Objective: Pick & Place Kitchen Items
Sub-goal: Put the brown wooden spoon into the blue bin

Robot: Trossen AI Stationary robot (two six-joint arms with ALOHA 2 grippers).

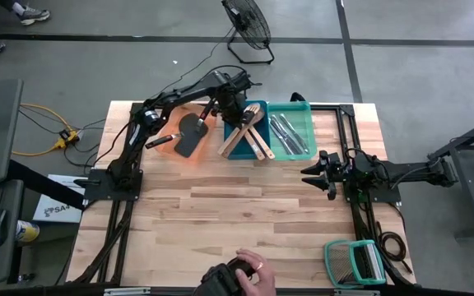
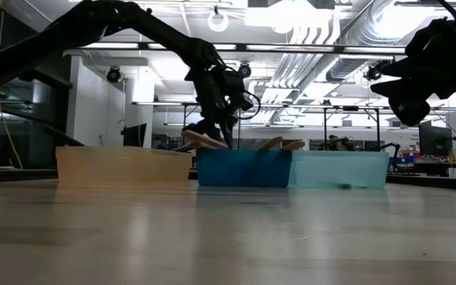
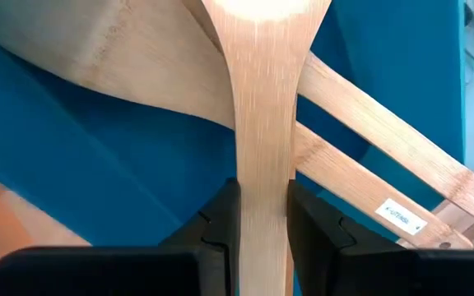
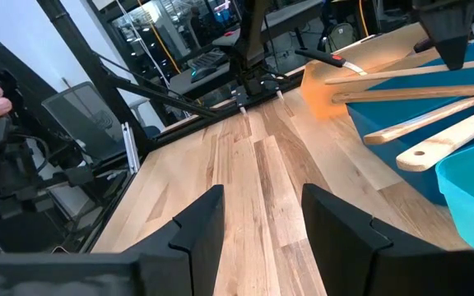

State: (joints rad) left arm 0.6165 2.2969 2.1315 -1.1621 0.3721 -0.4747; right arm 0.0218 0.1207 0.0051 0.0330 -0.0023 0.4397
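Note:
My left gripper [image 3: 263, 197] is over the blue tray [image 1: 239, 146] at the table's far side, shut on a pale wooden spoon [image 3: 262, 74]. Several other wooden utensils [image 3: 369, 156] lie in that tray, their handles leaning over its near rim. To its left, black spatulas [image 1: 189, 136] lie in the orange tray [image 1: 164, 141]. To its right, silver cutlery [image 1: 285, 131] lies in the teal tray [image 1: 303, 111]. My right gripper [image 4: 262, 214] waits open above the table's right side, with nothing between its fingers. My left gripper pinches the wooden spoon's handle [image 3: 263, 160] between its two fingers [image 3: 220, 205]. The fingers slant steeply down from above, and the handle runs out forward along them. The bowl end [image 3: 262, 16] is over the utensils in the blue tray; whether it touches them I cannot tell.
A green-framed wire rack [image 1: 356, 261] stands at the near right corner. A person's hand [image 1: 249, 270] is at the near edge on a dark device. Bare wood [image 1: 237, 205] lies between the trays and the near edge. A floor fan [image 1: 247, 25] stands beyond the table.

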